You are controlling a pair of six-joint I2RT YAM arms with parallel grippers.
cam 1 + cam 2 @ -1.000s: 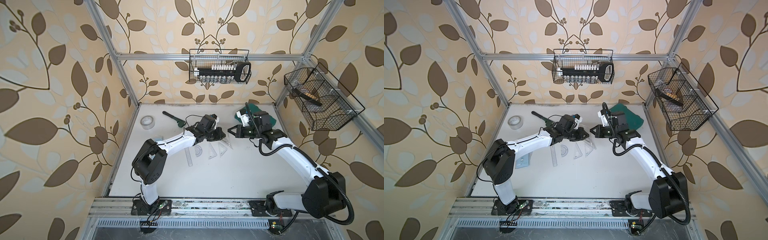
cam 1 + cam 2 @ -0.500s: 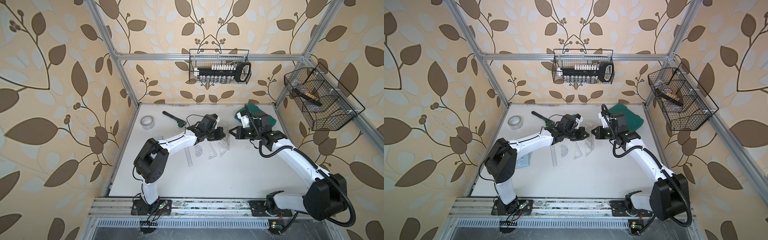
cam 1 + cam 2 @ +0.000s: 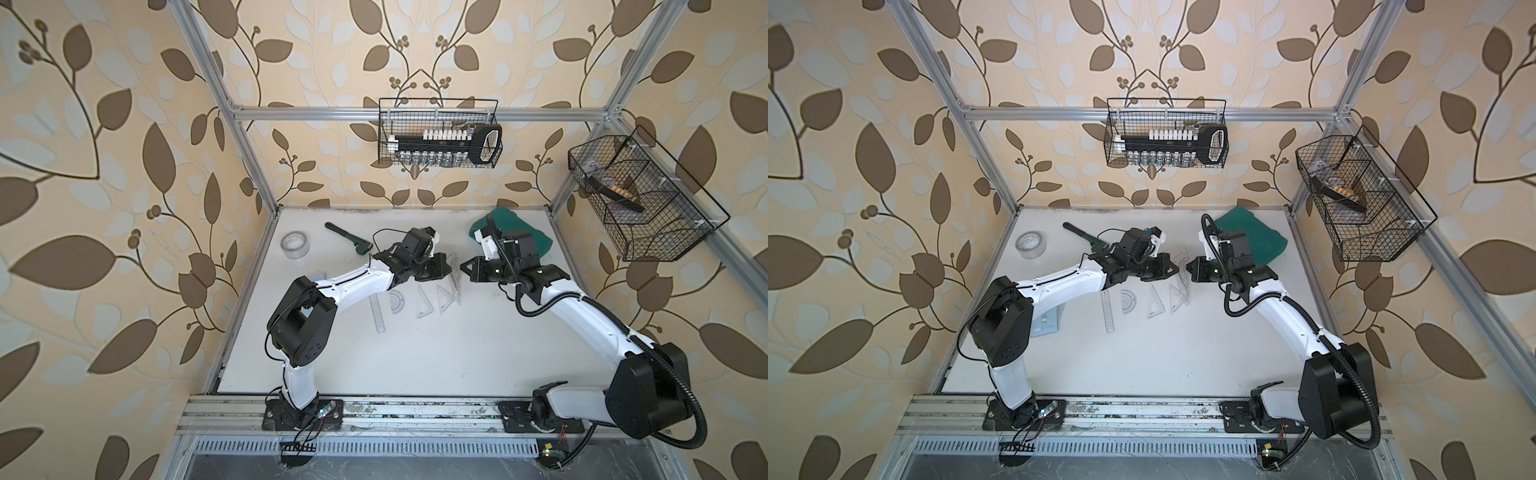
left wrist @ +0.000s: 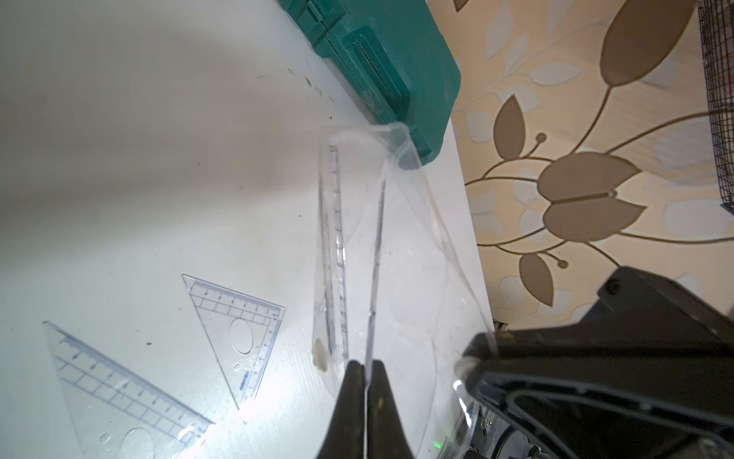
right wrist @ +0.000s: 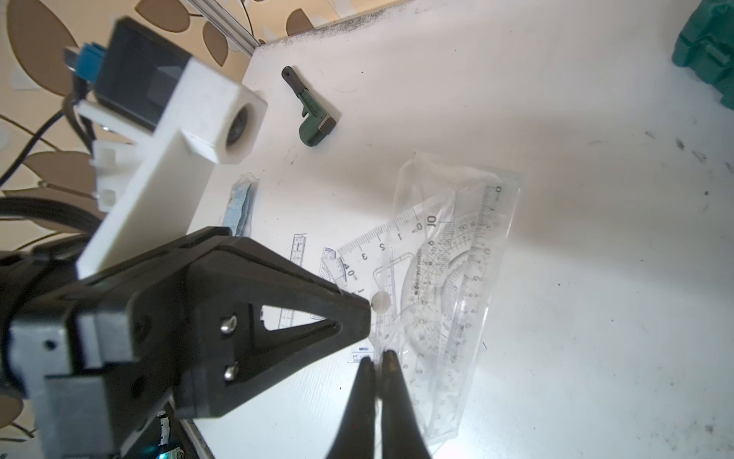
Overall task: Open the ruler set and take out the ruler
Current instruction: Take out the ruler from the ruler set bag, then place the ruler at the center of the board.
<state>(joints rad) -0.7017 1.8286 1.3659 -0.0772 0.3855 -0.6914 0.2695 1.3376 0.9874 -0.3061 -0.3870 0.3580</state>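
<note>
Over the white tabletop (image 3: 415,365), one clear plastic ruler-set pouch (image 5: 456,254) hangs between left pincer (image 4: 365,371) and right pincer (image 5: 377,367), both clamped on its film, several clear pieces inside, a straight ruler (image 4: 337,246) and a protractor among them. Uneven pulling could tear the film, spilling them among four clear pieces lying there: one spare ruler (image 3: 377,311), one protractor (image 3: 395,300), two set squares (image 3: 426,302).

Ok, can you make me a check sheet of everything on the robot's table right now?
Surface: white table, a few dark specks.
Job's things: clear ruler set pouch held between both hands, rulers inside; a straight ruler, protractor and set squares lie loose.
Clutter: tape roll, green wrench, green case, blue packet.
Hands: left hand and right hand both shut on the pouch's edges.
Cables: black hose loops off the right arm; thin wire at the left wrist.
Surroundings: wire baskets, leaf wallpaper.
</note>
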